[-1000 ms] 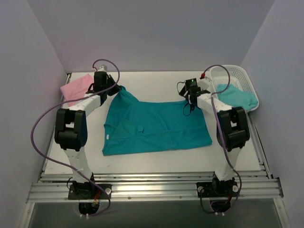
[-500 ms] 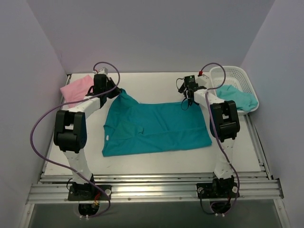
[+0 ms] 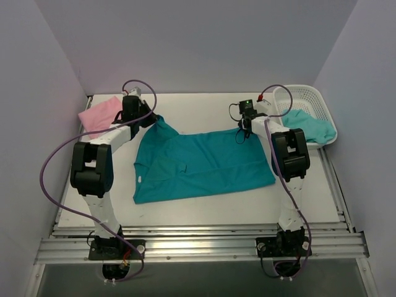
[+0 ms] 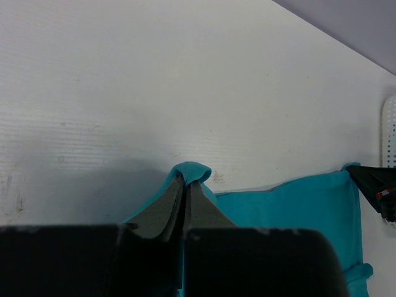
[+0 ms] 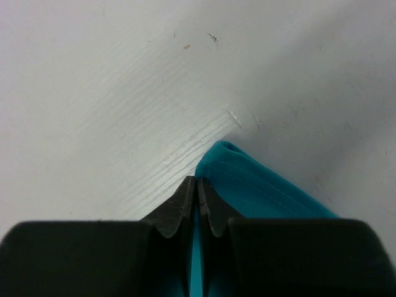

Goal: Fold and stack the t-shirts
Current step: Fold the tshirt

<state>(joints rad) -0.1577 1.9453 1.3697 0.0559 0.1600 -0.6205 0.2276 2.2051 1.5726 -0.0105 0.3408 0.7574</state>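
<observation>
teal shirt (image 3: 204,164): spread mostly flat across the middle of the overhead view on the white table (image 3: 204,207). Its upper left corner is drawn up into a peak, and its upper right corner ends at the right arm's fingers.
left gripper (image 4: 184,185): fingers pressed together with no gap, pinching the peaked corner of the teal shirt. A small fold of cloth curls over the tips, at the lower centre of the left wrist view.
right gripper (image 5: 197,189): fingers closed to a thin slit with teal cloth showing between them. The shirt's hemmed corner pokes out just past the tips and lies on the table.
pink shirt (image 3: 99,113): lies at the upper left of the overhead view, against the left wall and just left of the left arm's wrist.
aqua shirt (image 3: 307,127): bunched in the basket (image 3: 306,94) and lying within its rim.
basket: white plastic lattice, at the upper right of the overhead view beside the right wall.
</observation>
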